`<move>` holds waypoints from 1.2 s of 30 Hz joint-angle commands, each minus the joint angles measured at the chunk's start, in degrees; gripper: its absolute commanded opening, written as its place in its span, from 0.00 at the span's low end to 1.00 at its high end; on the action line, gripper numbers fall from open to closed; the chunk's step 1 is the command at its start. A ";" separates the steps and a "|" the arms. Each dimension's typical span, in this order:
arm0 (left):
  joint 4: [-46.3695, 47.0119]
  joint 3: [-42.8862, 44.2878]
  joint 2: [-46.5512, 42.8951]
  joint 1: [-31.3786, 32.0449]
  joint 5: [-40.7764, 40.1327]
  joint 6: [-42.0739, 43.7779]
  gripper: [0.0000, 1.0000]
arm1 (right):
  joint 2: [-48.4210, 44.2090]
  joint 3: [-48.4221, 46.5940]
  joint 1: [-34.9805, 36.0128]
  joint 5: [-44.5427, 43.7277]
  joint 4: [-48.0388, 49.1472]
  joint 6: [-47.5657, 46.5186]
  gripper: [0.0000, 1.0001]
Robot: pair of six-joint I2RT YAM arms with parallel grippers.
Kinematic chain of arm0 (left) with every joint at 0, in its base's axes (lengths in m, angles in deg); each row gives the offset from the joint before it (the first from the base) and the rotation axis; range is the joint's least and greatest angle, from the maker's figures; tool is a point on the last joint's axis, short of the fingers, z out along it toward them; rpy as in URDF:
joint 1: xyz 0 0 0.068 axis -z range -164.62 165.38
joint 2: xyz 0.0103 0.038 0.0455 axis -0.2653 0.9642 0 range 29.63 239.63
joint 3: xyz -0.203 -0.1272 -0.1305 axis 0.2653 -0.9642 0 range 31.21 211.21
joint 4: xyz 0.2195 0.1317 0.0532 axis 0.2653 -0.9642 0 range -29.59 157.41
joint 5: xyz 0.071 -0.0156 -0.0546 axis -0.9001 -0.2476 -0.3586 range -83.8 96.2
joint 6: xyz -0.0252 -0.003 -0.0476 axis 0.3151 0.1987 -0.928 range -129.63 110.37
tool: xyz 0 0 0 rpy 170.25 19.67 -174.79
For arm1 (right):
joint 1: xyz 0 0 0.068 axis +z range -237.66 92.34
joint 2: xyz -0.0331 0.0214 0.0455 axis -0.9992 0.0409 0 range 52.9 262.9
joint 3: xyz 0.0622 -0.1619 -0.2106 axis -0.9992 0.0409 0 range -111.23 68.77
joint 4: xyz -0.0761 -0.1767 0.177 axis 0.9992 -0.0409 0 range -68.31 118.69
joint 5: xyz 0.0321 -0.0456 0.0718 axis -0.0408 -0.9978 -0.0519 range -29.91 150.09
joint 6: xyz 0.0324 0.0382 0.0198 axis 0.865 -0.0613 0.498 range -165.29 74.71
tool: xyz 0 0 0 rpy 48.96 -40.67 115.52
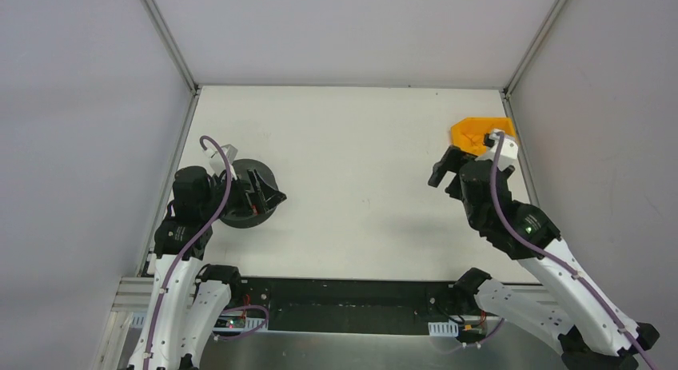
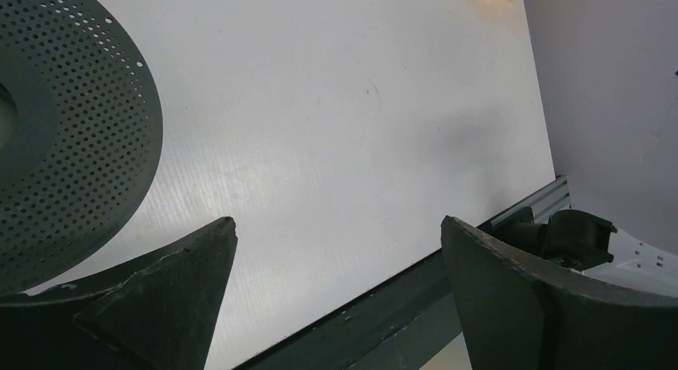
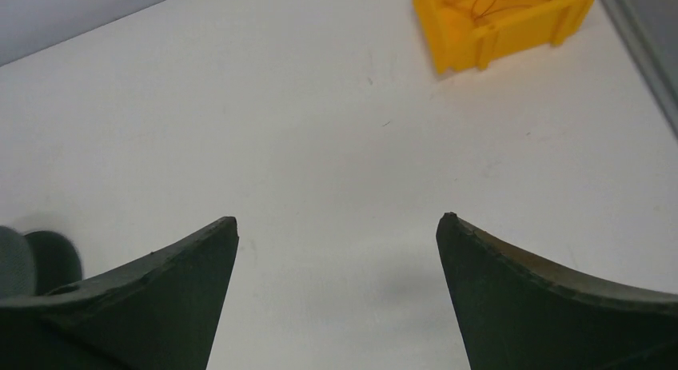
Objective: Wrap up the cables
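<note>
Thin dark cables [image 3: 489, 1] lie looped inside the orange-yellow bin [image 3: 480, 34] at the top right of the right wrist view. My right gripper [image 3: 336, 218] is open over bare table, short of the bin, with nothing between its fingers. From above, the right gripper [image 1: 444, 177] sits just left of the bin [image 1: 472, 133]. My left gripper [image 1: 269, 192] is open over the black spool [image 1: 238, 218] at the table's left side. In the left wrist view the spool's perforated flange [image 2: 72, 122] lies left of the empty left gripper [image 2: 336, 226].
White walls with metal frame posts [image 1: 169, 38] close in the white table [image 1: 352, 146] on three sides. A dark rail [image 2: 384, 306] runs along the near table edge by the arm bases. Purple cables [image 1: 220, 186] run along both arms.
</note>
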 commanded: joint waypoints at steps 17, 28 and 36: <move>-2.63 1.72 1.32 0.05 -4.82 0.28 0.99 | 35.70 -9.74 -40.67 16.65 26.45 -20.65 0.73; -2.97 1.51 3.12 0.05 -6.53 -0.34 0.97 | 60.90 -26.37 -52.93 27.56 26.49 -13.65 0.62; -3.78 1.92 2.30 0.03 -10.18 -0.43 0.94 | 70.29 -32.47 -53.82 31.19 27.72 -13.11 0.61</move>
